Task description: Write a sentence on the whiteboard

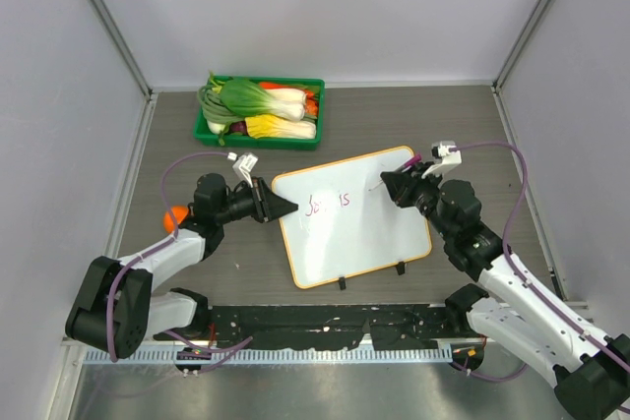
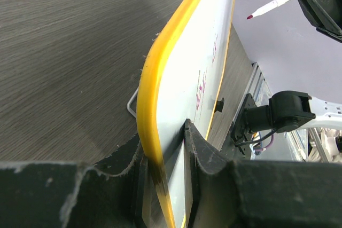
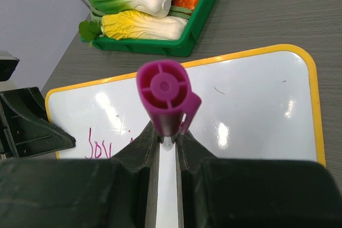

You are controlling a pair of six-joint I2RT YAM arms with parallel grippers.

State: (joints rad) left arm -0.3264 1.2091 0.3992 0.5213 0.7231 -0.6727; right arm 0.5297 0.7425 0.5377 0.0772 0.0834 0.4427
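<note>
Fingers (image 2: 200, 150) of the left gripper (image 2: 163, 142) pinching the yellow rim of the whiteboard (image 2: 214, 36) from both faces, closing hard on its left edge, probably steadying it so that pen pressure is not shoving it over the table (image 1: 472, 135). Across from it, gripping a marker (image 3: 164, 92) by the barrel in the right gripper (image 3: 166, 137), both fingers pressing on it, purple cap end pointing back at the wrist camera and tip aiming at the board. Hovering that tip well clear of the white surface, going by the left wrist view, right of the written letters and so seemingly lining up for the next word.

Showing only a start of the sentence (image 1: 328, 204): purple-pink handwriting in one short line on the upper left of the board, beginning "Jov", the rest too small for reading.

Propped up near the middle of the dark wood-grain table, turned at a slant, two black feet facing the arm bases. Sitting well apart beyond it, by the far wall, a green tray (image 1: 202, 130) holding toy vegetables (image 1: 266, 105). Enclosing everything on three sides, plain pale walls (image 1: 345, 7). Peeking out beside the left arm, something small and orange (image 1: 177, 215).
</note>
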